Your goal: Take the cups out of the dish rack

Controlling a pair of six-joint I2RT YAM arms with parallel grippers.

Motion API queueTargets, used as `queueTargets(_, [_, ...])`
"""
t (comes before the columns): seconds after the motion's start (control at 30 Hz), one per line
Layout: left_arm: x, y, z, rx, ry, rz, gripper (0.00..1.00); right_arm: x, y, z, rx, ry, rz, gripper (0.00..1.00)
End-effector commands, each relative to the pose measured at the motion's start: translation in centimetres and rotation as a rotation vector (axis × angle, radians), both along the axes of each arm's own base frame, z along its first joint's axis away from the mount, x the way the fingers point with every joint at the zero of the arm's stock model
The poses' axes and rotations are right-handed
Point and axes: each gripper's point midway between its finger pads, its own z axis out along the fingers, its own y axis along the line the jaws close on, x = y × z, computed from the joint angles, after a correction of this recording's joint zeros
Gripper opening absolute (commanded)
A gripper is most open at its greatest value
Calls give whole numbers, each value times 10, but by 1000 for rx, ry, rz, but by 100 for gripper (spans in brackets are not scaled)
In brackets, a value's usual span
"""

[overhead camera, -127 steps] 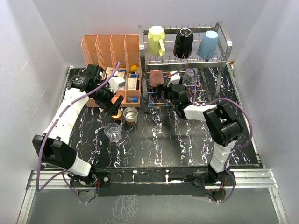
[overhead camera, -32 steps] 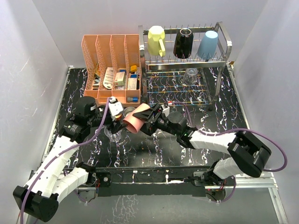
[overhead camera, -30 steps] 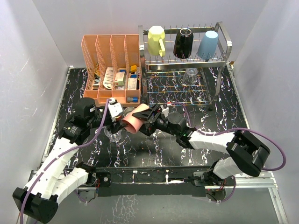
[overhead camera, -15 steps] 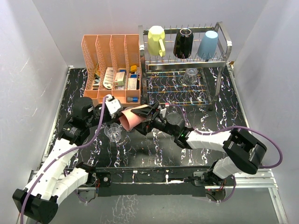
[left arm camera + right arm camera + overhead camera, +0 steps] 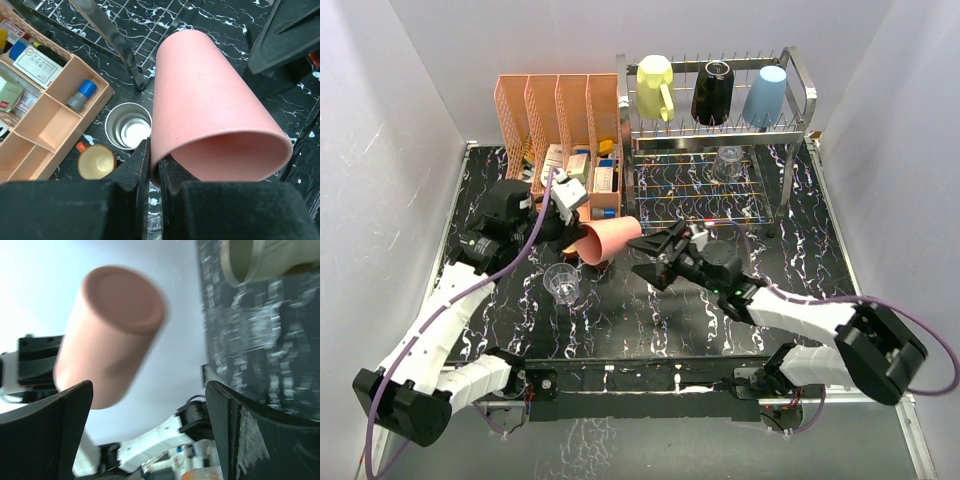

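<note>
My left gripper (image 5: pixel 580 242) (image 5: pixel 155 170) is shut on the rim of the pink tumbler (image 5: pixel 612 238) (image 5: pixel 210 110), holding it tilted above the table. A little to its right, my right gripper (image 5: pixel 655 262) (image 5: pixel 160 435) stands open and empty, apart from the tumbler (image 5: pixel 112 335). The dish rack (image 5: pixel 802 92) at the back carries a pale yellow mug (image 5: pixel 655 88), a black mug (image 5: pixel 712 92) and a light blue tumbler (image 5: pixel 765 95) on top, and a clear glass (image 5: pixel 727 163) on the lower tier. On the table stand a clear glass (image 5: pixel 562 283), a steel cup (image 5: pixel 128 125) and a small orange cup (image 5: pixel 97 161).
The peach organizer (image 5: pixel 535 110) with small bottles and boxes stands at the back left, just behind my left gripper. The rack's front leg (image 5: pixel 122 55) stands close to the steel cup. White walls close in the table on three sides.
My left gripper has shut on the pink tumbler's rim and lifted it toward the organizer. My right gripper has let go of it, opened wide and drawn back to the right.
</note>
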Motion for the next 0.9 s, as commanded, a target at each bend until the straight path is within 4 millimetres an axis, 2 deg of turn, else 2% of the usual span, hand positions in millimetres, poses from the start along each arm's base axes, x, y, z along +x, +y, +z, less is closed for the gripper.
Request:
queueTargets(0.0, [-5, 9, 6, 95, 48, -17, 0, 0, -57, -59, -236, 14, -40, 98])
queueTargets(0.07, [-12, 11, -8, 161, 110, -63, 0, 3, -87, -72, -295, 26, -93, 98])
queueTargets(0.13, [-19, 14, -24, 223, 184, -97, 0, 11, -116, -75, -364, -6, -160, 98])
queueTargets(0.17, [-22, 15, -31, 257, 216, -109, 0, 17, -131, -74, -407, -20, -202, 98])
queueTargets(0.3, [-24, 16, -53, 394, 269, -140, 0, 36, -167, -60, -565, -105, -269, 98])
queueTargets(0.53, [-17, 12, -87, 625, 314, -140, 0, 64, -202, -56, -790, -125, -280, 98])
queueTargets(0.87, [-13, 21, -117, 834, 375, -184, 0, 74, -235, -45, -966, -173, -371, 98])
